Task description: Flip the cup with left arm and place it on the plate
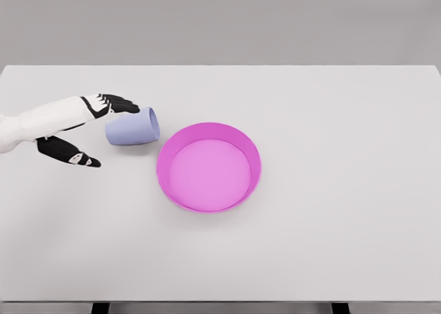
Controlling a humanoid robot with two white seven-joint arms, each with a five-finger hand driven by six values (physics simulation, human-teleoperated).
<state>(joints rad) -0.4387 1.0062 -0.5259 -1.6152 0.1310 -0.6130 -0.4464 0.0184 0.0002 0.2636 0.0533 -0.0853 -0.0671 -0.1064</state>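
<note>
A pale lavender cup (132, 128) lies on its side on the white table, its mouth facing right toward the plate. The magenta plate (209, 166), round with a raised rim, sits just right of the cup with nothing in it. My left hand (96, 131) comes in from the left edge, spread open just left of the cup. Its upper fingers (117, 105) reach over the cup's far side and the thumb (76, 155) points out in front of it. Whether the fingers touch the cup is unclear. The right arm does not show.
The white table (331, 121) spans the whole view, its front edge along the bottom of the picture. A grey wall stands behind it.
</note>
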